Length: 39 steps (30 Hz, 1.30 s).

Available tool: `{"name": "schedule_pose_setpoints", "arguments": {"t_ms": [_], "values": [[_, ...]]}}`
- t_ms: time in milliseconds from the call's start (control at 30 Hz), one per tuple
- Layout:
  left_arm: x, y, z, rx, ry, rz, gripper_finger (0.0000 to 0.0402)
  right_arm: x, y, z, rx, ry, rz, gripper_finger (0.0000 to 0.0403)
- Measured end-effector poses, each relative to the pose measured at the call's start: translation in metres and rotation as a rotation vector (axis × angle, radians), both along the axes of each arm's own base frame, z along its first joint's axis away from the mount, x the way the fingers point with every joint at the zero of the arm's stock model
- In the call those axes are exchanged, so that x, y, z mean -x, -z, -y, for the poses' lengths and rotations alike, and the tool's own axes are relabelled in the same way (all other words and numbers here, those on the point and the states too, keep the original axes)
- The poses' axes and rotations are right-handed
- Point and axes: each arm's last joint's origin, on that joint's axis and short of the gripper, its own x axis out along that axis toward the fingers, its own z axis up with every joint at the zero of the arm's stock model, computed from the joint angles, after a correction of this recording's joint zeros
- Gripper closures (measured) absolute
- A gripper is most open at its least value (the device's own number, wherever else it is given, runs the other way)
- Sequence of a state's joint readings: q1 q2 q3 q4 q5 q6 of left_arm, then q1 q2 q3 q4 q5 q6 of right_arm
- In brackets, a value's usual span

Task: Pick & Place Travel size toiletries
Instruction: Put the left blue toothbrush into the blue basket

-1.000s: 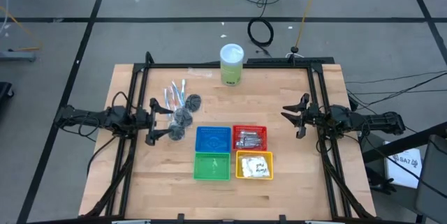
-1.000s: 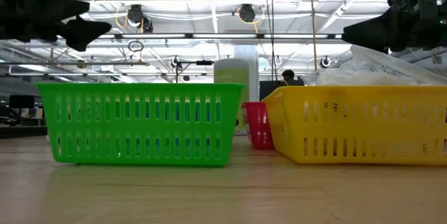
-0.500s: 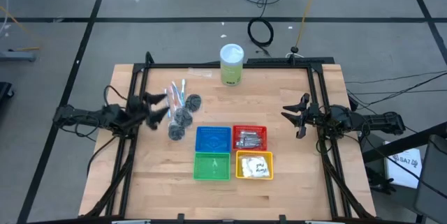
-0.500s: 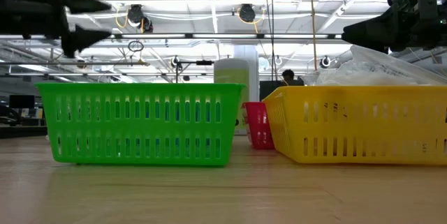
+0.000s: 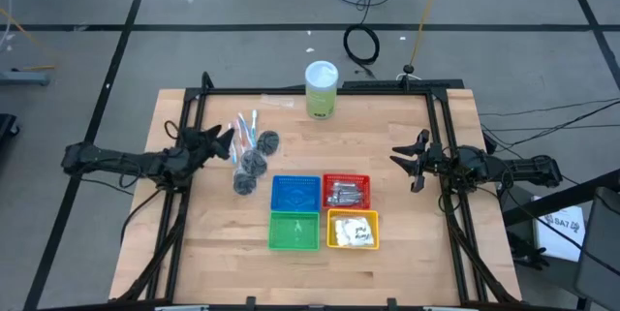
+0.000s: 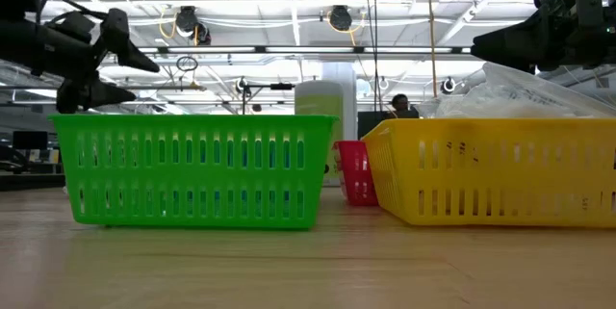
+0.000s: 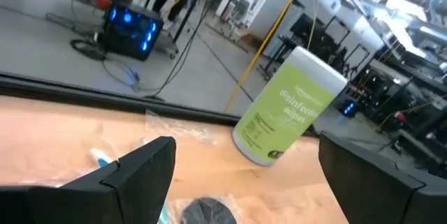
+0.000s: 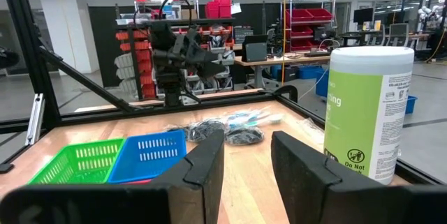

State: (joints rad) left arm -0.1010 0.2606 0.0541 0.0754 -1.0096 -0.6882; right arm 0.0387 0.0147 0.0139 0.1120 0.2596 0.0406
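Left gripper (image 5: 225, 142), left of centre: jaws spread wide, empty. Puffs (image 5: 251, 163) and sticks (image 5: 241, 132) lie just right of it on the table (image 5: 407, 253). Right gripper (image 5: 415, 163), right side: jaws partly apart, empty, well away from them.

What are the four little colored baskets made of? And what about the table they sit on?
The green basket and yellow basket look like molded plastic: bright, smooth, slightly glossy walls with rows of slots. The blue basket and red basket seem the same kind. The table looks like pale wood, probably sealed, with grain lines and plank strips.
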Motion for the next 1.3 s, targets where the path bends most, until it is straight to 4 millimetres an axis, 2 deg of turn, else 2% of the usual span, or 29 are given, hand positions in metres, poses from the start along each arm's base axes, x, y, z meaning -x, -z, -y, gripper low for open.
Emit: {"name": "schedule_pose_setpoints", "arguments": {"t_ms": [167, 333, 533, 733, 1000, 1300], "values": [[-0.004, -0.010, -0.005, 0.054, 0.018, -0.138, 0.0055, 0.000, 0.000, 0.000, 0.000, 0.000, 0.000, 0.0291], [-0.008, -0.025, -0.015, 0.136, -0.054, -0.294, 0.0055, 0.000, 0.000, 0.000, 0.000, 0.000, 0.000, 0.0291], [-0.012, -0.031, -0.032, 0.438, -0.105, -0.454, 0.0055, 0.000, 0.000, 0.000, 0.000, 0.000, 0.000, 0.0291], [-0.021, -0.014, -0.053, 0.665, -0.153, -0.554, 0.0055, 0.000, 0.000, 0.000, 0.000, 0.000, 0.000, 0.0291], [-0.034, 0.010, -0.074, 0.716, -0.200, -0.689, 0.0055, 0.000, 0.000, 0.000, 0.000, 0.000, 0.000, 0.0291], [-0.044, 0.042, -0.087, 0.804, -0.216, -0.833, 0.0055, 0.000, 0.000, 0.000, 0.000, -0.001, 0.000, 0.0291]]}}
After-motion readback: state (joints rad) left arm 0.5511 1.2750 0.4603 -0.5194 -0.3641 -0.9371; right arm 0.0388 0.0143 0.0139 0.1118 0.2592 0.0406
